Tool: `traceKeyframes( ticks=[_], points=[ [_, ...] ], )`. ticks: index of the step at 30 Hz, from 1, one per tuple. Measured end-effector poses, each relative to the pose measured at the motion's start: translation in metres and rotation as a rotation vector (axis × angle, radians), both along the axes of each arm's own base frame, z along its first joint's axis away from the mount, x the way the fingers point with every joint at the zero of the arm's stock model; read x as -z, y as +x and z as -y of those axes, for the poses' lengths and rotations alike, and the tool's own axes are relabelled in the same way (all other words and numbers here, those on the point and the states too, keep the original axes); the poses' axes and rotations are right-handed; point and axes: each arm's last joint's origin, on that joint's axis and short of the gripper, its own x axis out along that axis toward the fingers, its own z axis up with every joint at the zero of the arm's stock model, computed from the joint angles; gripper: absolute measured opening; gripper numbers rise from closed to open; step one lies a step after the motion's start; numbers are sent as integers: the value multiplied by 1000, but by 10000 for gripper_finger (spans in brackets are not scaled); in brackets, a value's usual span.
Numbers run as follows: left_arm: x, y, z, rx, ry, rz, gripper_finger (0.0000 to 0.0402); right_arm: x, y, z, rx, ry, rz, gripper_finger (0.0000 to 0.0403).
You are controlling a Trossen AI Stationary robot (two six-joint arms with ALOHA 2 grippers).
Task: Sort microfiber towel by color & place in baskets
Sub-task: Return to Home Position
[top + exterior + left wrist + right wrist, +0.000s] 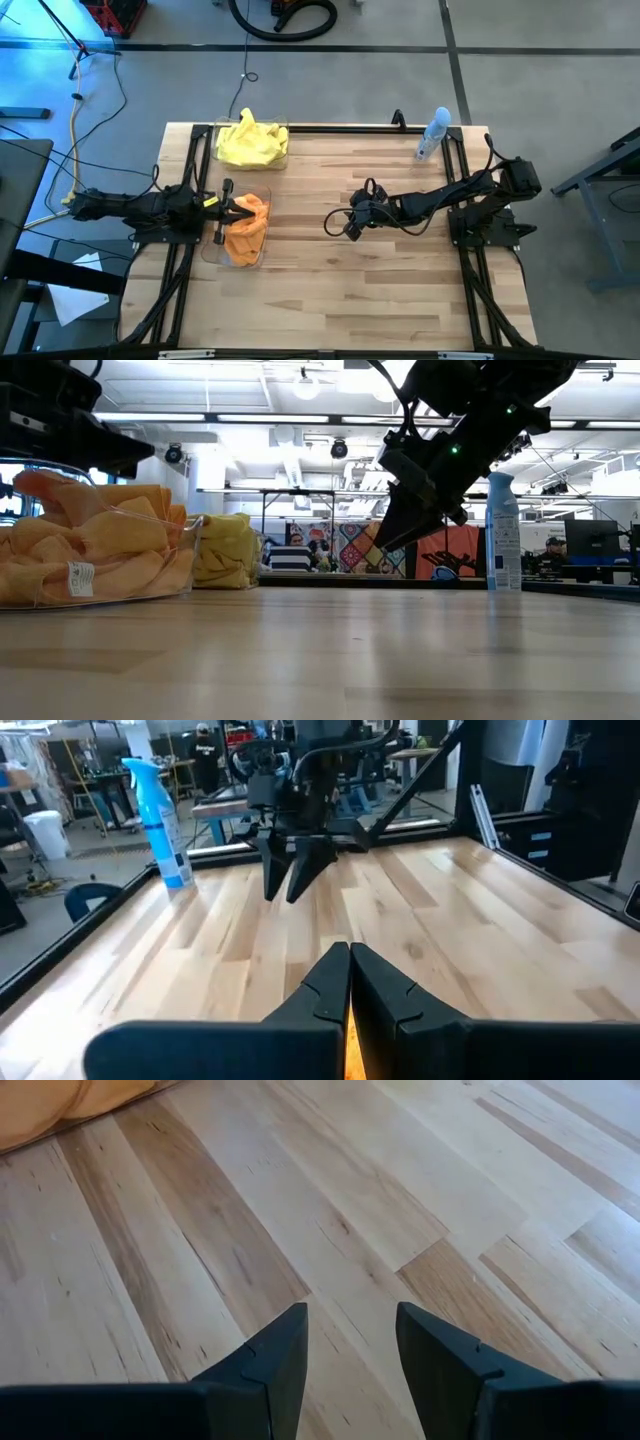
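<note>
Several orange towels lie heaped in a clear basket at the table's left; they also show in the low view. Yellow towels fill a second clear basket at the far left; they also show in the low view. My left gripper is shut and stands over the orange basket's far part; its fingertips meet with nothing between them. My right gripper is open and empty above the bare table middle, fingers pointing toward the orange basket.
A slim clear spray bottle with a blue top stands at the table's far right; it also shows in the low view. Bare wood lies between the two grippers and along the near half of the table.
</note>
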Motion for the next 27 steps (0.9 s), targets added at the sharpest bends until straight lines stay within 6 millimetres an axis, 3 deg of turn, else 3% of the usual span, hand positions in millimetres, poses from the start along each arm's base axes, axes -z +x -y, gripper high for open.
traceKeyframes(
  ticks=[12,21,24,27],
  points=[
    [-9,-4,0,-2,11,103,0,1,-1,1,-36,-36,-35,149],
    [-7,-5,0,1,20,85,0,1,-2,0,-49,-32,-45,148],
    [-7,-5,-1,-13,33,88,0,2,-2,-2,-99,-9,-58,128],
    [-7,-5,-1,-25,36,91,0,2,-1,-2,-133,-9,-66,77]
  ],
)
